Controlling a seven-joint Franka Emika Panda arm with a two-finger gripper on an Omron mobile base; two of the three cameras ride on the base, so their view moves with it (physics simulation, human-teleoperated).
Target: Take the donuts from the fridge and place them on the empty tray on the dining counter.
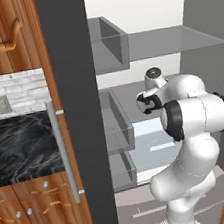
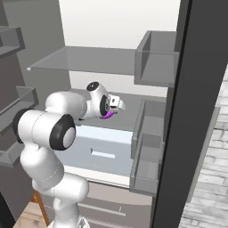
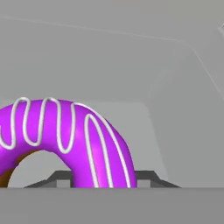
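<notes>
Inside the open fridge (image 2: 116, 26), the end effector (image 2: 116, 105) sits at the purple donut (image 3: 65, 140) on the middle shelf (image 2: 133, 100); whether it's clamped, I cannot tell. A shallow grip could drop it during withdrawal

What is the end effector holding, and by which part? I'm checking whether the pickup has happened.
It cannot be told for sure. The purple donut sits right at the end effector inside the fridge, but the contact is hidden.
</notes>
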